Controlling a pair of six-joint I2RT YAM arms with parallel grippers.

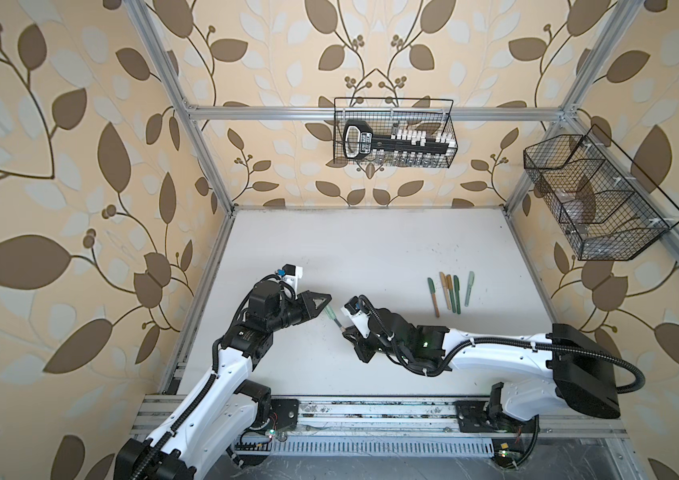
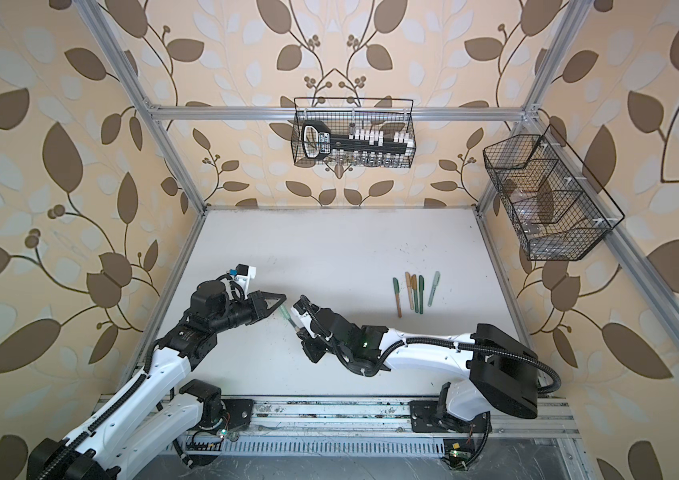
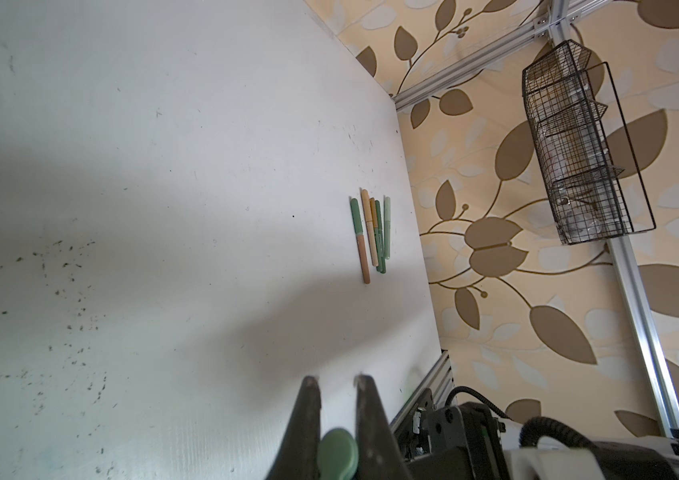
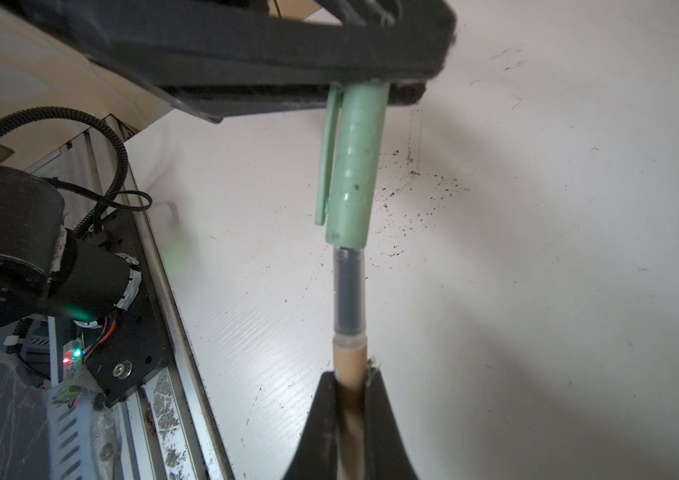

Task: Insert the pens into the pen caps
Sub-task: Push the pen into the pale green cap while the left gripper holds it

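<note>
Capping step, looks like: left gripper (image 1: 325, 300) clenched on mint cap (image 4: 354, 166), right gripper (image 4: 350, 382) clenched on tan pen (image 4: 349, 291), tip just inside the cap's mouth, above the table (image 1: 371, 249). Next needs a straight push, I reckon.

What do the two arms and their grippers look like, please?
The left arm and right arm have white links, black joints and black corrugated cables. The left gripper and right gripper are black with tapered wedge fingers; white camera mounts sit at the wrists.
</note>
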